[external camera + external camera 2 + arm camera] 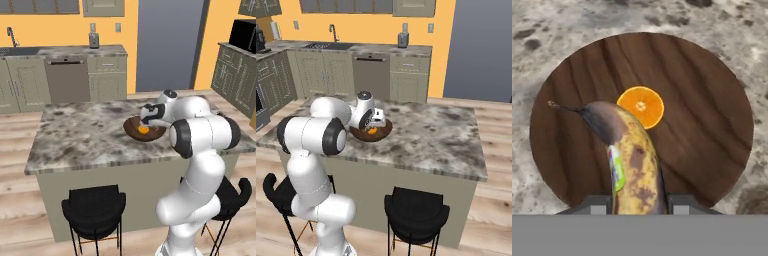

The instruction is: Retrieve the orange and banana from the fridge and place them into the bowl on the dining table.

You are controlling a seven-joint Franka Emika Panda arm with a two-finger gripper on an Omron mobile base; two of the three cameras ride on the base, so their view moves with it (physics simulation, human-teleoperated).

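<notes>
Hand view: brown-spotted yellow banana (pixel 632 160), dark-tipped.

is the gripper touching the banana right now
Touching. In the hand view the banana sits clamped between the two fingertips of the gripper, above the bowl.

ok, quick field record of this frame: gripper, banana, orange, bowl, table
gripper: shut on banana, over the bowl
banana: between the fingertips, spotted brown, not yet released
orange: in the bowl, near its centre
bowl: dark wood, on the table
table: marbled island top, two black stools on its near side
step left: release banana into bowl
</notes>
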